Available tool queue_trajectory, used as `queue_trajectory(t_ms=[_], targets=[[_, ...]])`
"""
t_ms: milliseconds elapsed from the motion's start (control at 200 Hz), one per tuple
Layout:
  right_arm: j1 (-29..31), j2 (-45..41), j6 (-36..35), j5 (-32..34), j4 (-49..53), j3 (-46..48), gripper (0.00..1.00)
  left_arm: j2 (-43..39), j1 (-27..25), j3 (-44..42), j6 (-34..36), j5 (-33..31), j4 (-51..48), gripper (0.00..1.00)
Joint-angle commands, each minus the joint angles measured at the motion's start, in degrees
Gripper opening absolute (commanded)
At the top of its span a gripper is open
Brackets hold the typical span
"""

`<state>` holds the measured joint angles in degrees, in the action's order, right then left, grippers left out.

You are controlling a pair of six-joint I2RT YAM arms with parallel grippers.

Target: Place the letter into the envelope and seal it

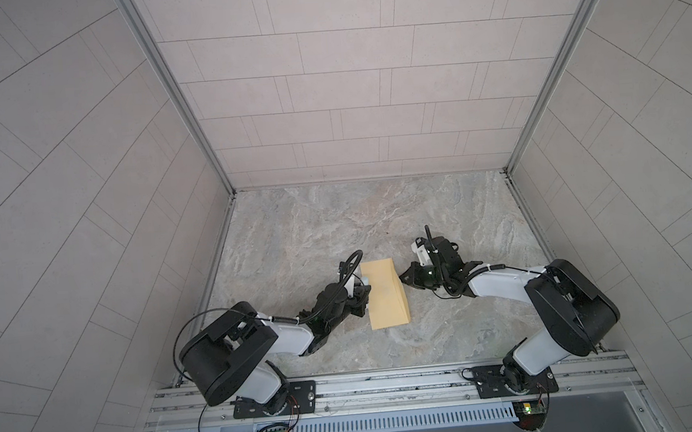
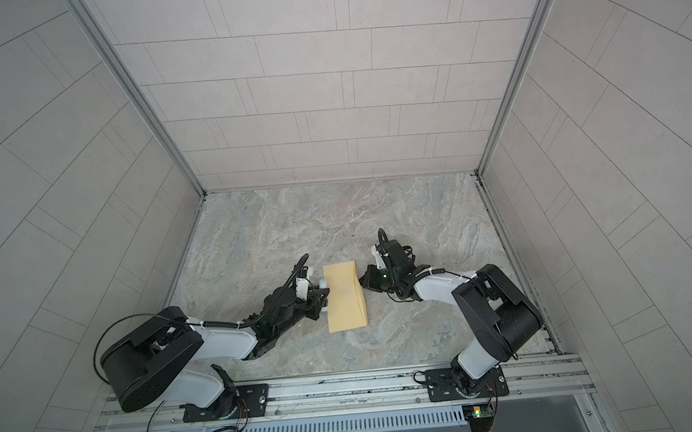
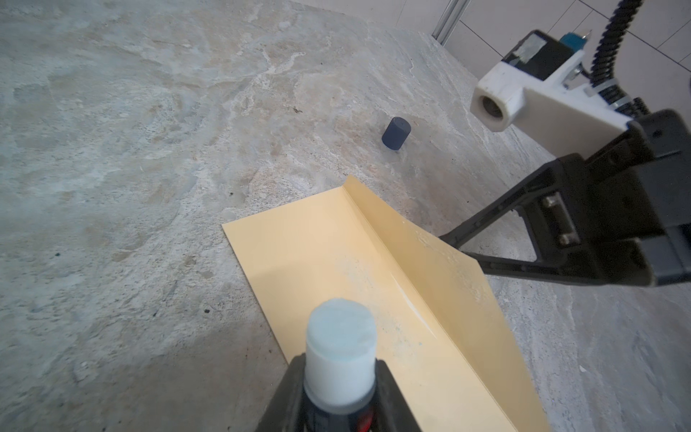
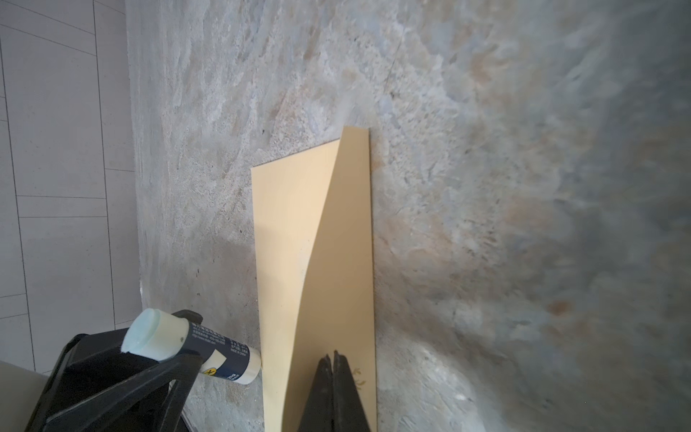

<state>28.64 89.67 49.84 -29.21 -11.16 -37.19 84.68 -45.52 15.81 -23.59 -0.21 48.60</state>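
Top views: we see the envelope (image 1: 383,298) (image 2: 344,304) flat on the marble-look bench (image 1: 295,229), about mid-bench, a bit nearer the edge with the arm bases than the far edge. Its long sides run from the near edge toward the far edge. The flap (image 1: 401,300) sits along the long side facing the right arm and is partly raised, not pressed down.

Left claw (image 1: 362,296) (image 2: 319,300) sits just beside the envelope's opposite long side and is clamped on a glue stick (image 1: 365,281). Left wrist view: the claw (image 3: 338,370) grips the dark barrel, the glue stick (image 3: 340,344) is uncapped, and its pale bluish glue end sits above the envelope (image 3: 318,262). We see faint smears on the paper next to the flap (image 3: 430,269) fold. A dark blue cap (image 3: 395,133) lies on the bench beyond the envelope, apart from it.

Right claw (image 1: 401,280) (image 2: 361,280) (image 3: 454,241) is closed, tips at the flap's free edge. Right wrist view: the claw (image 4: 332,355) has its jaws pressed together over the curling flap (image 4: 344,243). We cannot tell whether paper is pinched between them. Small ochre marks show on the paper by the tips, too small to read. The left claw (image 4: 194,338) with the glue stick (image 4: 209,348) is just beside the envelope (image 4: 284,224).
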Motion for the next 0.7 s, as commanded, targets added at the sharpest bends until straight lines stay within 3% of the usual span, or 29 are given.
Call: queue_trajectory(t_ms=[0, 690], targets=[[1.5, 1.8, 1.7, 0.3, -1.9, -1.2, 0.00, 0.8, -0.4, -0.5, -0.1, -0.6, 1.7, 0.00], [5.9, 10.1, 3.3, 0.6, -5.0, -3.6, 0.00, 2.0, -0.4, -0.4, -0.2, -0.8, 2.4, 0.00]])
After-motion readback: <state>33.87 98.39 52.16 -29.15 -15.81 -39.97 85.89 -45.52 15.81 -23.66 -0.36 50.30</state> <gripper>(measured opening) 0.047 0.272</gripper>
